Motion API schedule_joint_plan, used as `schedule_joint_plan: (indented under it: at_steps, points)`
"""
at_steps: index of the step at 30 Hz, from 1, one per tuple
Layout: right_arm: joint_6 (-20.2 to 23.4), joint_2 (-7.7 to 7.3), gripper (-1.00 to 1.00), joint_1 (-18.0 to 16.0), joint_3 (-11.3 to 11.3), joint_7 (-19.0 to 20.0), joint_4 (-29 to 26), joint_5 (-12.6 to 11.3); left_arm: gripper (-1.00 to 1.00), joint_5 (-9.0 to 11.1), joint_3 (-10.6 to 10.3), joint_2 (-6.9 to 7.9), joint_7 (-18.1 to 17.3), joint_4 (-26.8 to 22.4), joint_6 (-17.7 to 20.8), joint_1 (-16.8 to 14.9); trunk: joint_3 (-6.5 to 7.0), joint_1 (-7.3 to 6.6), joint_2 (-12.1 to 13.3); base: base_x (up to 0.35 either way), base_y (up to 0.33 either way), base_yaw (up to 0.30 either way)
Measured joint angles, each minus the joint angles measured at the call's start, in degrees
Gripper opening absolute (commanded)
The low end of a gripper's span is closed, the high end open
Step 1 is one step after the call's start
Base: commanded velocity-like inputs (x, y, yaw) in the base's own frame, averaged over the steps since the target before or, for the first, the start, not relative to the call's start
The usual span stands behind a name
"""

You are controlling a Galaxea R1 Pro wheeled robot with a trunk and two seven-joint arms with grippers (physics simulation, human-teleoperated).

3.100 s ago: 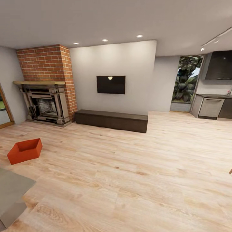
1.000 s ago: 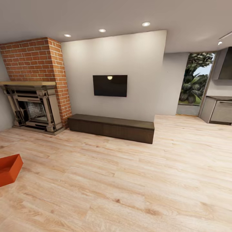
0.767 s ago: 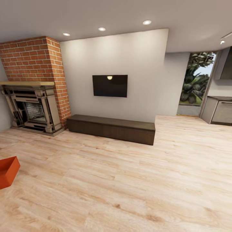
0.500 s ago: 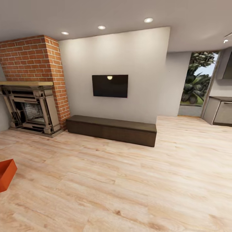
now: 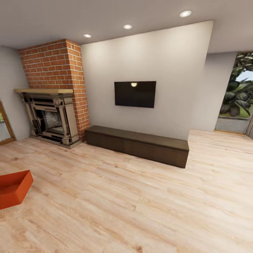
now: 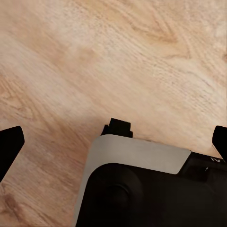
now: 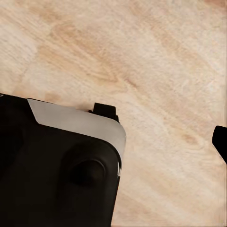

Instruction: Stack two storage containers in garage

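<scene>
— Orange-red box (image 5: 13, 188) sits on the light plank floor (image 5: 140, 211) at the near left of the head view, cut off by the picture's edge, open side up. That's one of the two containers; the other I can't place.

— And the room?

— Living room: brick fireplace (image 5: 52, 105), dark screen (image 5: 135, 94) on the pale wall, a long low dark bench (image 5: 138, 144) beneath it.

— The hands?

— Left gripper (image 6: 113, 142), seen from its wrist camera, hangs over bare planks with its two dark fingertips (image 6: 10, 146) far apart at opposite edges, holding nothing. Right gripper (image 7: 142, 142) also hangs over bare wood; one fingertip (image 7: 221, 142) shows at the edge, the other I can't see, so how wide it stands I cannot tell. Nothing is between them.

— So what's the step?

— Getting to the box, I'd judge. Best to turn the base left until the box is centred ahead, roll up square to a long side, then stop short enough that both arms can reach opposite walls and lift it level.
</scene>
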Motion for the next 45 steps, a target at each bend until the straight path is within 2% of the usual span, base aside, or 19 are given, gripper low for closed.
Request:
schedule_joint_plan:
  at_steps: [45]
  points:
    - [-0.02,-0.01,1.0,0.0,-0.26,-0.55,0.0,-0.55,1.0,0.0,-0.02,-0.01,0.13,0.0,0.08,0.0,0.0,0.0,0.0,0.321,-0.037,0.272]
